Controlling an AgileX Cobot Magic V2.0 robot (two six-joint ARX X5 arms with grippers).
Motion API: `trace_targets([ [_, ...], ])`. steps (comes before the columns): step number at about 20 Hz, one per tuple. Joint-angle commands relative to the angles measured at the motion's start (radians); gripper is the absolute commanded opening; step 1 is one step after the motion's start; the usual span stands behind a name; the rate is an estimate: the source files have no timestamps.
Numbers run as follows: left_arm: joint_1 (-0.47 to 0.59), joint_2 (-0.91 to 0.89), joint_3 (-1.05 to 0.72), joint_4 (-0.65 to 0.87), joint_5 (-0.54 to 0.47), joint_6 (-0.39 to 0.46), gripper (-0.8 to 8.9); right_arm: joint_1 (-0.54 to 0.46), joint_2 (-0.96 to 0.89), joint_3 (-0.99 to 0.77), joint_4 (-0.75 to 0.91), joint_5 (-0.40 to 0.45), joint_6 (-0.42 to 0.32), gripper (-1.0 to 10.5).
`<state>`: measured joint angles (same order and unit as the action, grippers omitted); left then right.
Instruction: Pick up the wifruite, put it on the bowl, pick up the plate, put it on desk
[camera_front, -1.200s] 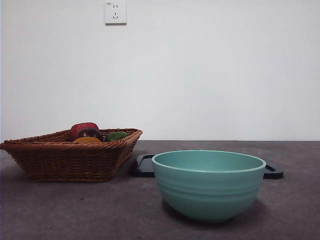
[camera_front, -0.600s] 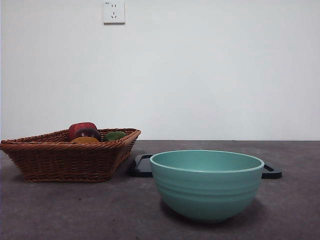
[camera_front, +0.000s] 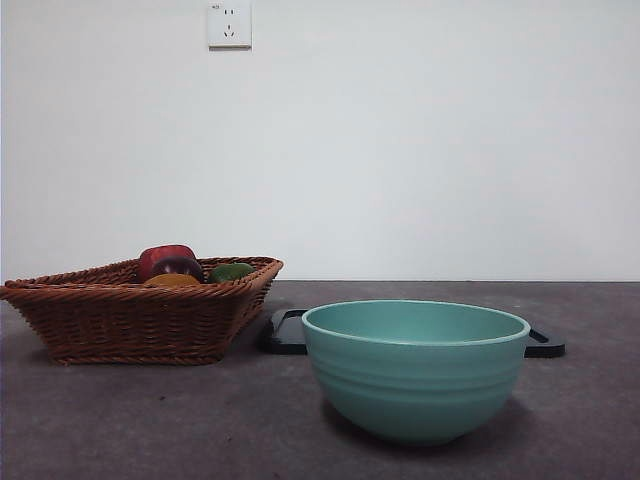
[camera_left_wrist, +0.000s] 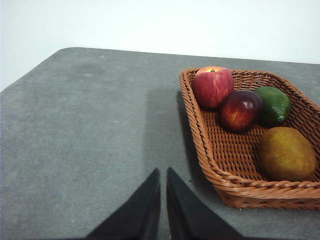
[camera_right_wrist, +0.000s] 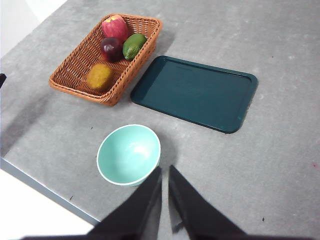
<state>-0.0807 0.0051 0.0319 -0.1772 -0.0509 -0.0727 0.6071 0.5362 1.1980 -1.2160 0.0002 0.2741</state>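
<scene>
Front: bowl (camera_front: 415, 370) is seen near on the counter (camera_front: 150, 420), tray (camera_front: 285, 332) behind it, basket (camera_front: 135, 310) beside the tray.

Left wrist: left gripper (camera_left_wrist: 163, 172) is held over bare counter beside the basket rim, jaws together. Wifruite (camera_left_wrist: 286, 153) lies inside the basket.

Right wrist: right gripper (camera_right_wrist: 165, 170) is held high beside the bowl, jaws together; open counter is seen beyond the tray.

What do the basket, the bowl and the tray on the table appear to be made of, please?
The basket looks like woven wicker: brown strands, braided rim. The bowl looks like glazed ceramic, though it could be plastic: smooth mint-green surface with soft sheen and faint ribs. The tray seems to be dark moulded plastic, possibly coated metal: flat, uniform, with a raised rounded lip.
</scene>
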Motion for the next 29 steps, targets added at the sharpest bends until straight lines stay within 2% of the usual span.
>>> trace_targets([
  [1, 0.001, -0.001, -0.021, 0.015, -0.002, -0.007, 0.19, 0.007, 0.005, 0.014, 0.01, 0.001, 0.006, 0.2],
  [7, 0.001, -0.001, -0.021, 0.015, -0.002, -0.007, 0.19, -0.007, 0.003, 0.013, 0.008, 0.005, -0.011, 0.2],
  [8, 0.001, -0.001, -0.021, 0.015, -0.002, -0.007, 0.19, -0.04, -0.006, 0.008, 0.012, 0.029, -0.127, 0.2],
  [10, 0.001, -0.001, -0.021, 0.015, -0.002, -0.007, 0.19, -0.13, -0.056, -0.081, 0.164, 0.069, -0.239, 0.2],
  [13, 0.001, -0.001, -0.021, 0.016, -0.002, -0.007, 0.19, -0.29, -0.217, -0.398, 0.587, 0.079, -0.327, 0.2],
  [15, 0.001, -0.001, -0.021, 0.016, -0.002, -0.007, 0.19, -0.39, -0.342, -0.635, 0.763, 0.075, -0.332, 0.2],
  [18, 0.001, -0.001, -0.021, 0.016, -0.002, -0.007, 0.19, -0.496, -0.479, -0.9, 0.874, 0.075, -0.288, 0.2],
  [23, 0.001, -0.001, -0.021, 0.016, -0.002, -0.007, 0.19, -0.551, -0.533, -1.072, 0.933, 0.053, -0.274, 0.2],
  [29, 0.001, -0.001, -0.021, 0.017, -0.002, -0.007, 0.19, -0.559, -0.533, -1.189, 1.157, 0.048, -0.266, 0.2],
])
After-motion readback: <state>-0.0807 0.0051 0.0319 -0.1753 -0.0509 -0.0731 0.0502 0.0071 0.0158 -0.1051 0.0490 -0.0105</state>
